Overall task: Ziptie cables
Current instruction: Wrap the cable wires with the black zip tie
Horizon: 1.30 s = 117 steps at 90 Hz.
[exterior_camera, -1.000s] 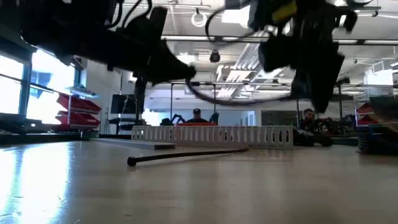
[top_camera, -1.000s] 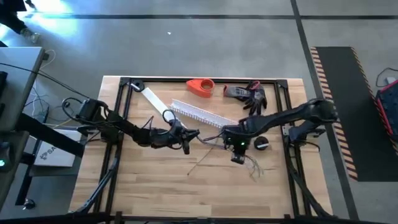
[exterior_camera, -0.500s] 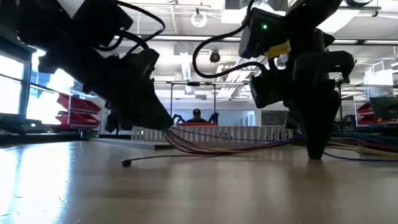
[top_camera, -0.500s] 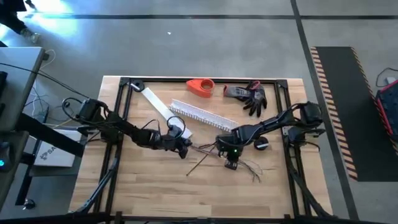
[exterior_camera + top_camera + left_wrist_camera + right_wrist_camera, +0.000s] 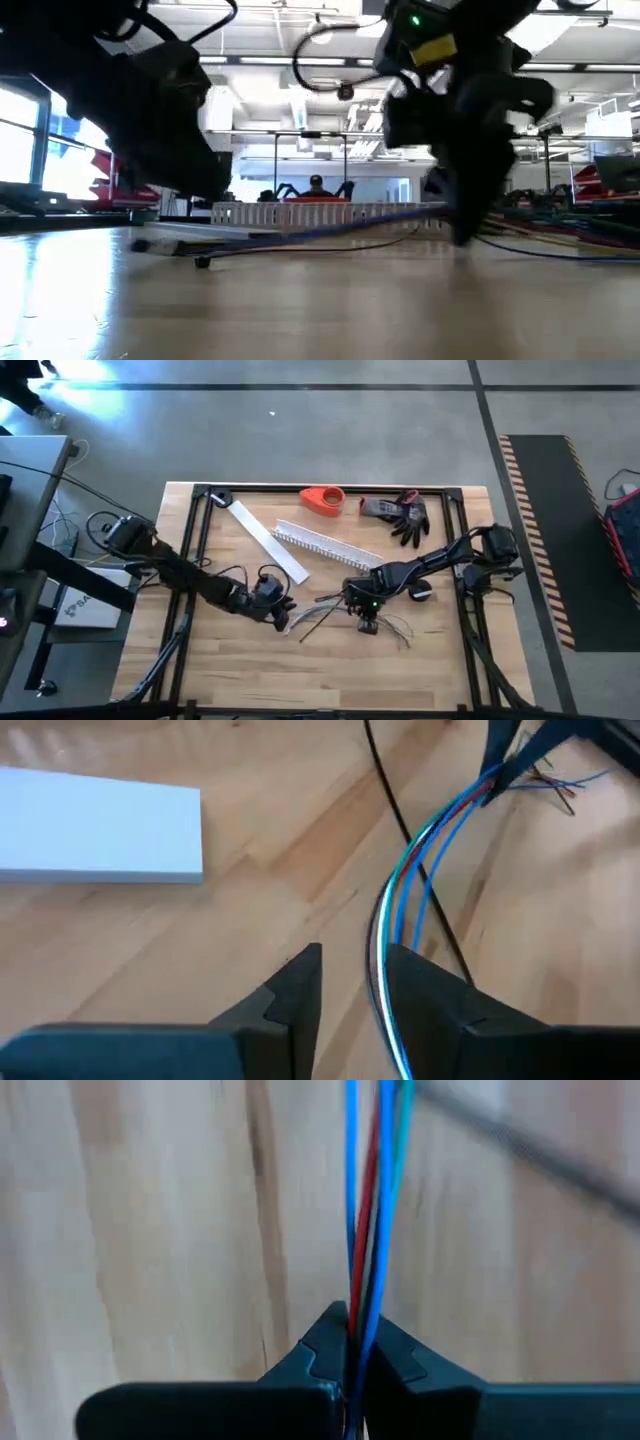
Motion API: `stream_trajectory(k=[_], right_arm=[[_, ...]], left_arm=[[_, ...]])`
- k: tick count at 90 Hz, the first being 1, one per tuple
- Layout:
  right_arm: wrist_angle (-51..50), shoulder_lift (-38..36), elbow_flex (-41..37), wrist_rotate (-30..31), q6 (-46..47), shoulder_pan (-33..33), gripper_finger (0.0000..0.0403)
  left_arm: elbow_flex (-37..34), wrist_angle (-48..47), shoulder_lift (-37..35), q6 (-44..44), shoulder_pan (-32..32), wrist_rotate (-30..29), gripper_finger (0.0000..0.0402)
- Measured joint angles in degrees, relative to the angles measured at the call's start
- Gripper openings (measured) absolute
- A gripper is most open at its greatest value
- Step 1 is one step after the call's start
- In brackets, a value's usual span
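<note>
Only the right gripper [image 5: 352, 1342] pinches the cables [image 5: 400, 890] together; we judge the zip tie [image 5: 290, 251] must come next.

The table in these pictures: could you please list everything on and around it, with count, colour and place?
cables: one bundle, blue, red and green, held by the right gripper only at table centre
zip tie: one, black, lying on the wood under the cables
slotted channel: one, white, behind the grippers
flat strip: one, white, slanting beside the channel
tape dispenser: one, red, far edge
glove: one, black, far edge right of the red item
round object: one, black and white, beside the right arm
table: one, pale wood
left gripper: dark, open
right gripper: dark, shut on the cables
</note>
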Motion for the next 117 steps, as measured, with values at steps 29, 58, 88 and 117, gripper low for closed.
stream_trajectory(k=[29, 58, 88, 117], right_arm=[[-0.2, 0.0, 1.1, 0.6, -0.3, -0.2, 0.0000], [0.1, 0.0, 1.1, 0.6, -0.2, -0.2, 0.0000], [-0.4, -1.5, 1.1, 0.1, 2.4, 0.0, 0.0000], [-0.7, -1.4, 1.1, 0.0, 2.2, 0.3, 0.0000]], left_arm=[[0.0, 3.7, 4.3, -2.1, 0.0, 13.5, 0.0139], [3.1, 5.2, 11.6, -4.1, 0.0, 19.3, 0.0172], [7.0, -9.9, 11.6, 1.0, 0.3, 19.8, 0.0117], [7.2, -18.7, 8.2, 11.1, 2.9, 20.1, 0.0006]])
